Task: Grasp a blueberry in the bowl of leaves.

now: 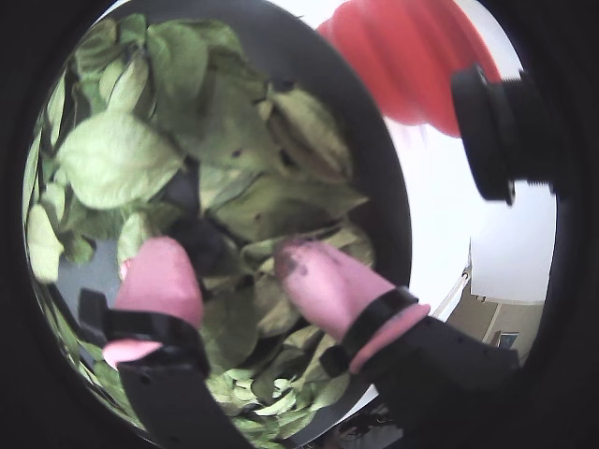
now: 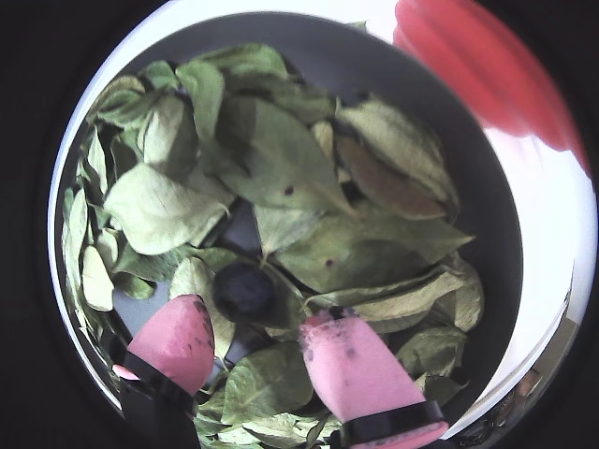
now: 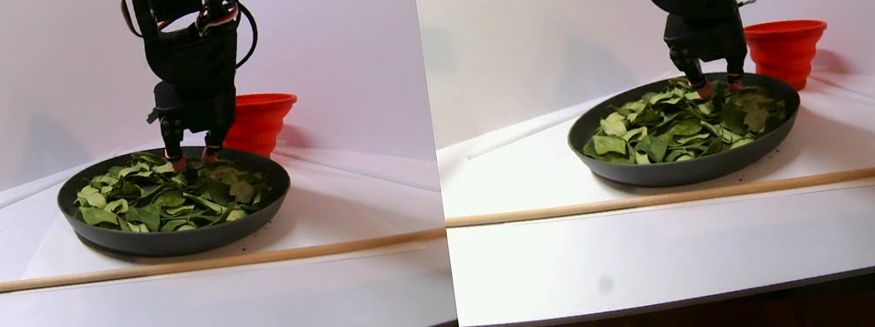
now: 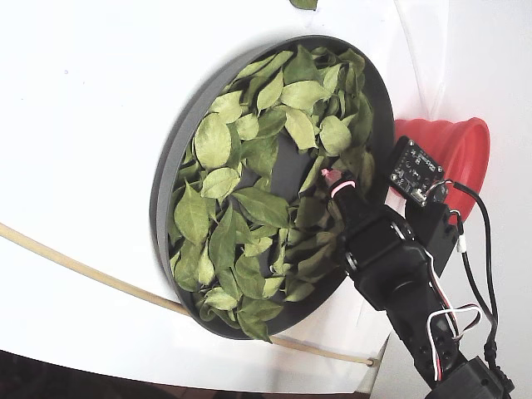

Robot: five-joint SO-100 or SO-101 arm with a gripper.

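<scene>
Nearest in a wrist view, the gripper (image 2: 253, 332) is seen w/ its two pink fingertips (image 2: 178, 339) spread apart, nothing pinched. The blueberry (image 2: 243, 290) is found between the tips, just ahead of them, closer to the left one in that view; contact cannot be confirmed. It is seated among the leaves (image 2: 281, 159), partly over a bare dark patch of the bowl (image 2: 374, 65).

In a wrist view from the other side, the gripper (image 1: 229, 267) is shown low over the leaves (image 1: 117, 159); a dark shape is seen between the tips, but the berry cannot be made out w/ certainty.

In the fixed view, the gripper (image 4: 332, 181) is placed over the right part of the bowl (image 4: 166, 166), on the side next to the red cup (image 4: 453, 150).

Beyond the bowl rim, the red cup (image 2: 487, 65) is recorded on the white table (image 4: 83, 83). In the stereo pair view, a thin wooden rod (image 3: 137, 271) is noted lying across the table in front of the bowl (image 3: 179, 239), apart from it.
</scene>
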